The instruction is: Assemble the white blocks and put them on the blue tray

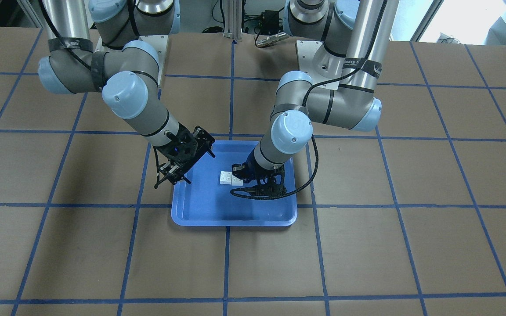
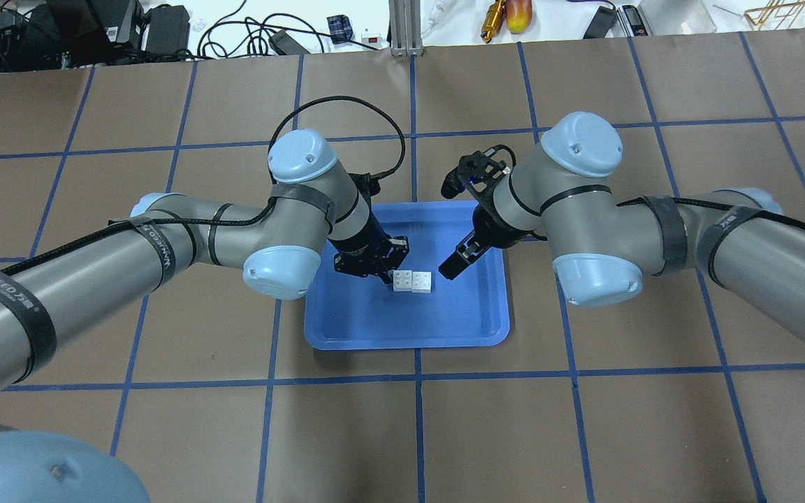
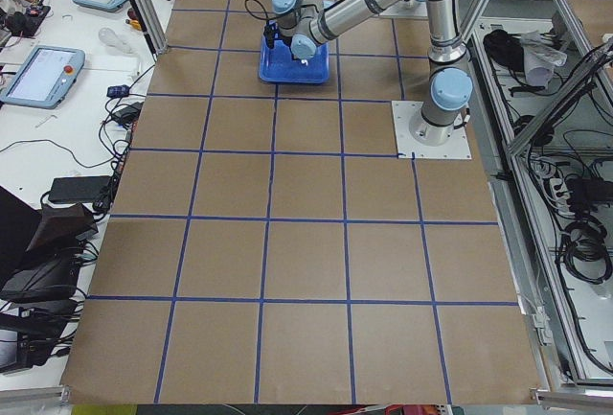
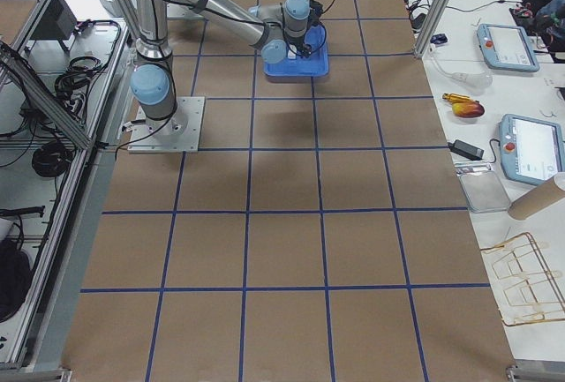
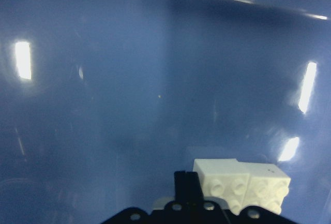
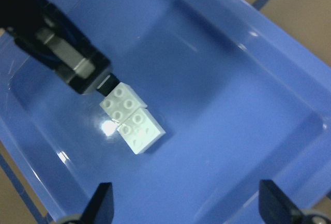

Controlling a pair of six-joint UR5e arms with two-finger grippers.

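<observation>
The two white blocks (image 2: 413, 281) are joined into one short bar that lies flat on the floor of the blue tray (image 2: 409, 328). The bar also shows in the front view (image 1: 229, 177) and the right wrist view (image 6: 132, 118). My left gripper (image 2: 384, 272) is down in the tray with its tips together against one end of the bar, not around it. In the left wrist view the bar (image 5: 242, 185) sits just beside the tips (image 5: 186, 182). My right gripper (image 6: 186, 208) is open and empty, raised over the tray on the bar's other side (image 2: 453, 264).
The tray (image 1: 235, 215) sits on a brown table marked with blue tape lines. Both arms lean in over the tray's far half. Cables and tools lie beyond the table's far edge.
</observation>
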